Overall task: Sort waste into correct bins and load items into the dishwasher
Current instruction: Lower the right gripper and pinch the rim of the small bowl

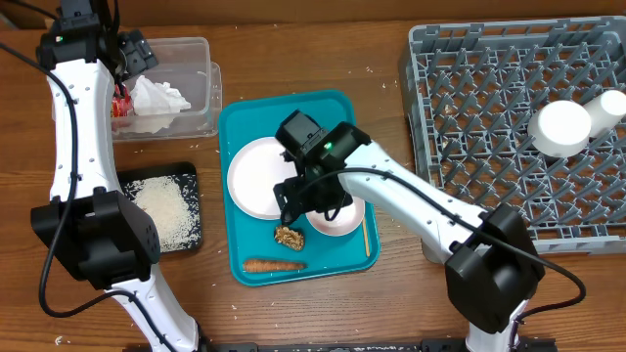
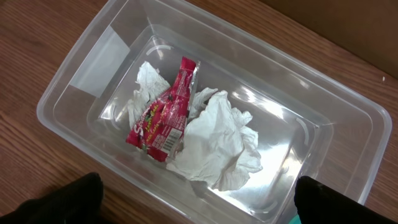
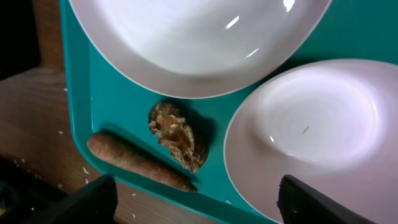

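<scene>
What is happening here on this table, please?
Two robot arms are clearing a meal. The left tool hangs open over the clear bin, which holds a red wrapper and tissues. The right tool hangs open above the teal tray, near a brown food scrap and a carrot. The plate and bowl are not yet in the dish rack.

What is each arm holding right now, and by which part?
Nothing. Left gripper hangs open over the clear bin; right gripper hangs open over the teal tray, near the brown scrap.

The left gripper (image 2: 199, 196) and the right gripper (image 3: 208, 202) both point downward, jaws spread wide, holding nothing.
</scene>
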You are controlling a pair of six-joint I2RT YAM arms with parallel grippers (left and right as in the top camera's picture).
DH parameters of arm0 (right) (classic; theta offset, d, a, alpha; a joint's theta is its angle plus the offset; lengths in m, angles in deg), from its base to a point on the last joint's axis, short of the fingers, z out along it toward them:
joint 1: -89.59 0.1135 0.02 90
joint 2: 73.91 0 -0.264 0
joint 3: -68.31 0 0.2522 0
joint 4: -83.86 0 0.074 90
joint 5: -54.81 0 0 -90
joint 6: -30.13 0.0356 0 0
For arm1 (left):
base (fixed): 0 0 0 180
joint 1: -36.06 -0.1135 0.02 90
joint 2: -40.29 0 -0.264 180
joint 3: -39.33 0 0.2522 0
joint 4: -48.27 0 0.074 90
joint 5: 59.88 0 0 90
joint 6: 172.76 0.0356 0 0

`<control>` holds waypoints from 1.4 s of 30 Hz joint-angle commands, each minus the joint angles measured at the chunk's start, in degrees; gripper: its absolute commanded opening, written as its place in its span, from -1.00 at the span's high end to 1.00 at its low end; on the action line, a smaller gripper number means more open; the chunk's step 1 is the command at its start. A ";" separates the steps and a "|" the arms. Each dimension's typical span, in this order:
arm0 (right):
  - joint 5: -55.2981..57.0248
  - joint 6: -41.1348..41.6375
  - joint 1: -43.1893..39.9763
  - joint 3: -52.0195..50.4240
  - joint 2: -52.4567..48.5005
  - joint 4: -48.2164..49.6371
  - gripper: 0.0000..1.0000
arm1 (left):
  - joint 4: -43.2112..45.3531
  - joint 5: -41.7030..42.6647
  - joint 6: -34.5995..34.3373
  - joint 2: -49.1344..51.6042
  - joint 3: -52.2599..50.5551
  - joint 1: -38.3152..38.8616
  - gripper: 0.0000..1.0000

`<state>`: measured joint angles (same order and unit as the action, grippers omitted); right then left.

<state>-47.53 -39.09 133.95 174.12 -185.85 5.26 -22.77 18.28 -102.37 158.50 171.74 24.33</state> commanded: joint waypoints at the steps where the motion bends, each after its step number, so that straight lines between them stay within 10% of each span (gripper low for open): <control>1: 4.09 0.42 0.28 -1.03 -0.35 0.11 -0.58 | 0.11 -0.59 -1.16 0.07 -0.11 0.28 -1.00; 25: 9.31 -0.76 2.89 -1.03 -8.00 -2.36 -0.33 | 0.13 -0.59 -1.18 0.07 -0.11 0.28 -1.00; 42: 5.86 1.97 2.64 2.71 -7.98 -4.63 0.71 | 0.11 -0.57 -1.16 0.20 -0.11 0.28 -1.00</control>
<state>-40.16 -38.57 136.86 173.90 -194.04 1.20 -22.77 18.28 -102.37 158.50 171.74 24.33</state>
